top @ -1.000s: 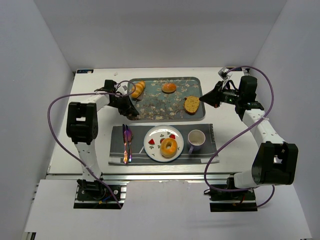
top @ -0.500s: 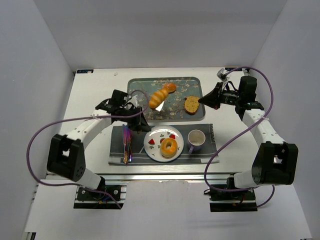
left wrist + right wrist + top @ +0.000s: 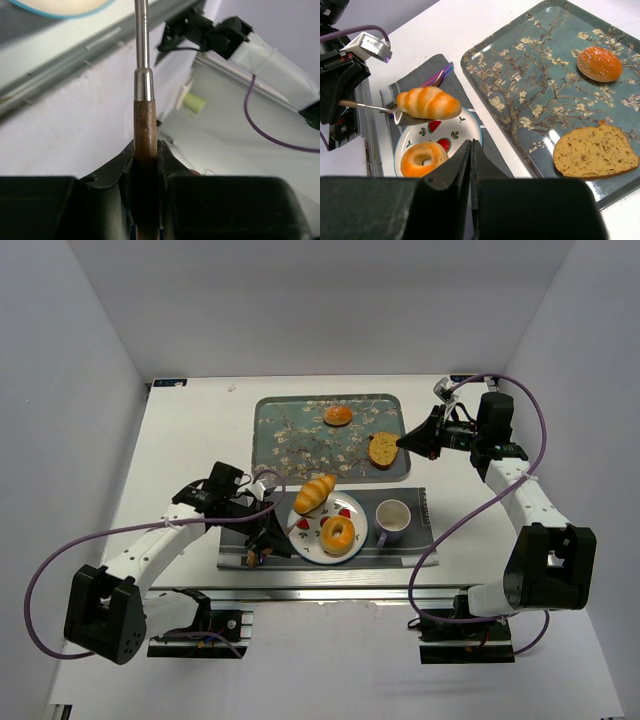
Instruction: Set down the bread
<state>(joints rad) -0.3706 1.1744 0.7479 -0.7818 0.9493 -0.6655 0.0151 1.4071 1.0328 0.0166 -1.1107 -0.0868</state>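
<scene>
Left pincer (image 3: 260, 538): you find it at lower centre-left of the top view. In the left wrist view it is clamped tight on the spatula's wooden handle (image 3: 145, 135), one finger on each side.
Spatula (image 3: 395, 115): its metal shaft runs up and right from your left pincer, and the flat blade sits under the croissant.
Cutlery (image 3: 440, 76): it lies on the left end of the placemat, partly hidden under your left arm in the top view.
Croissant (image 3: 316, 492): this is the bread you are placing. It rests on the spatula blade over the upper left edge of the plate. You cannot tell whether the blade touches the plate.
Plate (image 3: 318, 550): white with watermelon motifs, it sits on the grey placemat (image 3: 420, 545) at lower centre.
Bagel (image 3: 346, 541): it lies on the plate, just below and right of the croissant and apart from it.
Mug (image 3: 392, 531): it stands upright on the placemat, just right of the plate.
Tray (image 3: 300, 435): floral, on the surface (image 3: 190, 440) above the placemat. It holds a round bun (image 3: 338, 415) near its top edge and a bread slice (image 3: 383, 449) at its right end.
Right pincer (image 3: 403, 442): it is at the tray's right edge, beside the bread slice. In the right wrist view you see its fingers pressed together, gripping nothing.
</scene>
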